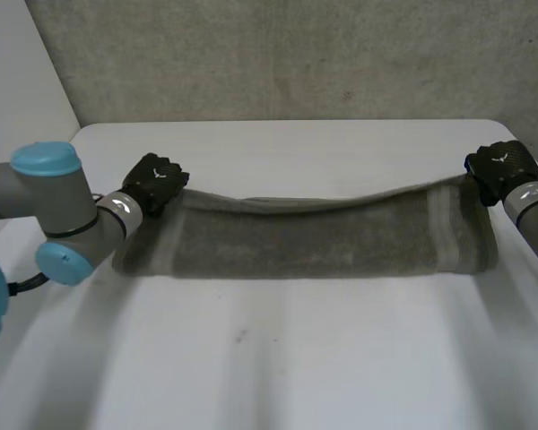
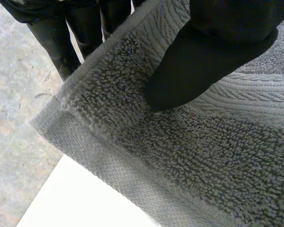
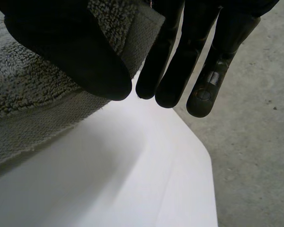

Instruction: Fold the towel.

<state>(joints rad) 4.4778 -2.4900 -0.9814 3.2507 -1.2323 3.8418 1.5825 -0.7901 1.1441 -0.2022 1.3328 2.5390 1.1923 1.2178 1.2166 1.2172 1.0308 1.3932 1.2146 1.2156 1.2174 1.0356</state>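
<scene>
A grey-green towel [image 1: 314, 235] hangs stretched across the white table [image 1: 278, 358], its far edge lifted and its lower part resting on the tabletop. My left hand [image 1: 152, 183] holds the far left corner; in the left wrist view the thumb [image 2: 199, 61] presses the towel [image 2: 189, 156] against the fingers [image 2: 57, 42] behind it. My right hand [image 1: 500, 168] holds the far right corner; in the right wrist view the thumb [image 3: 71, 52] pinches the towel's edge [image 3: 128, 28] against the fingers [image 3: 189, 56].
Beyond the white table's far edge lies grey concrete floor [image 1: 296, 54]. Bare tabletop lies in front of the towel. In the right wrist view the table's corner [image 3: 199, 156] ends beside grey floor [image 3: 255, 142].
</scene>
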